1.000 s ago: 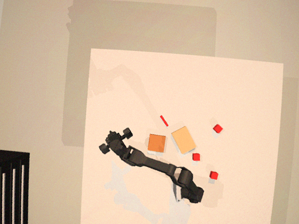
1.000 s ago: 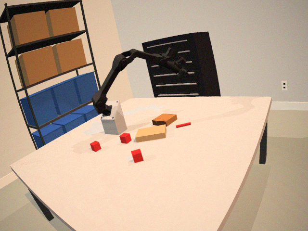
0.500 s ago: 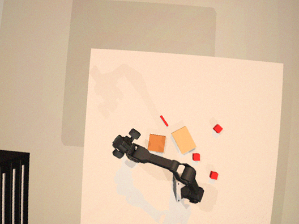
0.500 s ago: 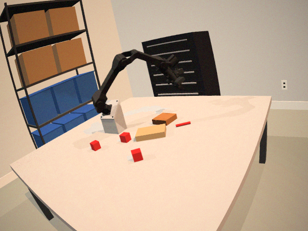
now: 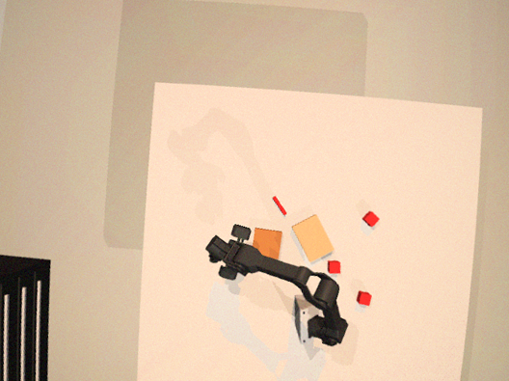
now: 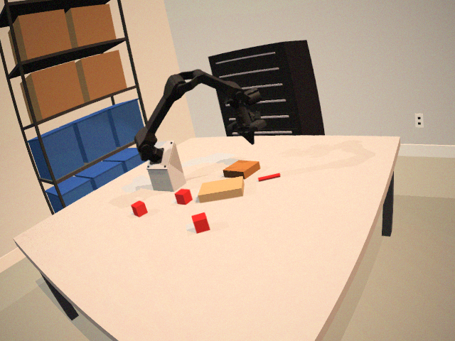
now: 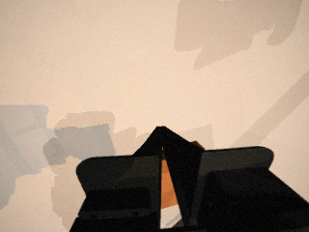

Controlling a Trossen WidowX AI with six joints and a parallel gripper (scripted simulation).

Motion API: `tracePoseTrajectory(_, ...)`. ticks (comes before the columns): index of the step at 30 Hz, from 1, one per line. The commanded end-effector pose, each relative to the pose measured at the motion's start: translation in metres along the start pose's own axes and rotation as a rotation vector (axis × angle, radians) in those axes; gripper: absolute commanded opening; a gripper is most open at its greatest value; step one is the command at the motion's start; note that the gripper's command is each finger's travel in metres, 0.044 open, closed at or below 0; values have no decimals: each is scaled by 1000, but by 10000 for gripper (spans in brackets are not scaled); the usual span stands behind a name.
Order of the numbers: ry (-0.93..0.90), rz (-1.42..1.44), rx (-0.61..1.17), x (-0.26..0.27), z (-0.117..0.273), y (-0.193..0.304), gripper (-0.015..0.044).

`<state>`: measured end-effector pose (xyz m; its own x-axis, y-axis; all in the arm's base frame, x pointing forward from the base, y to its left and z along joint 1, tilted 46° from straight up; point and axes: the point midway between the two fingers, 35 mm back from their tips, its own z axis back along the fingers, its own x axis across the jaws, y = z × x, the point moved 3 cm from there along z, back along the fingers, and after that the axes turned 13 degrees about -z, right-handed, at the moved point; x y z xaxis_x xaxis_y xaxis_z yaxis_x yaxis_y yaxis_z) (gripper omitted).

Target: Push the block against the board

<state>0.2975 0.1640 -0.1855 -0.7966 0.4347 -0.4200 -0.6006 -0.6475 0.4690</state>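
Observation:
The square block (image 5: pixel 268 242) (image 6: pixel 244 168) (image 7: pixel 167 189) is dark orange and lies flat; the arm covers part of it in the top view, and the fingers hide most of it in the wrist view. The board (image 5: pixel 312 237) (image 6: pixel 221 187) is light orange, longer, and lies flat beside it, turned at a different angle. A gap separates them, narrower at the end near the red stick. My gripper (image 6: pixel 251 142) (image 7: pixel 160 130) is shut and empty, pointing down, raised above the table on the block's side away from the board.
A thin red stick (image 5: pixel 278 205) (image 6: pixel 269 177) lies close to both parts. One red cube (image 5: pixel 334 266) (image 6: pixel 183 196) sits near the board's corner. Two more red cubes (image 5: pixel 370 218) (image 5: pixel 363 297) stand farther off. The arm's pale base (image 6: pixel 167 174) stands behind the board in the exterior view.

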Motion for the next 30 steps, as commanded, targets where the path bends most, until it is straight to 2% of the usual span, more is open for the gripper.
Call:
tracePoseTrajectory(1,-32,109,98,0,-5,25,0)
tracePoseTrajectory(11,-51,171,153,-1,-9,39,0)
tracePoseTrajectory(14,-50,168,156,0,-50,45,0)
tracePoseTrajectory(16,-50,167,158,1,-62,47,0)
tracePoseTrajectory(30,-50,167,158,-4,-61,55,0)
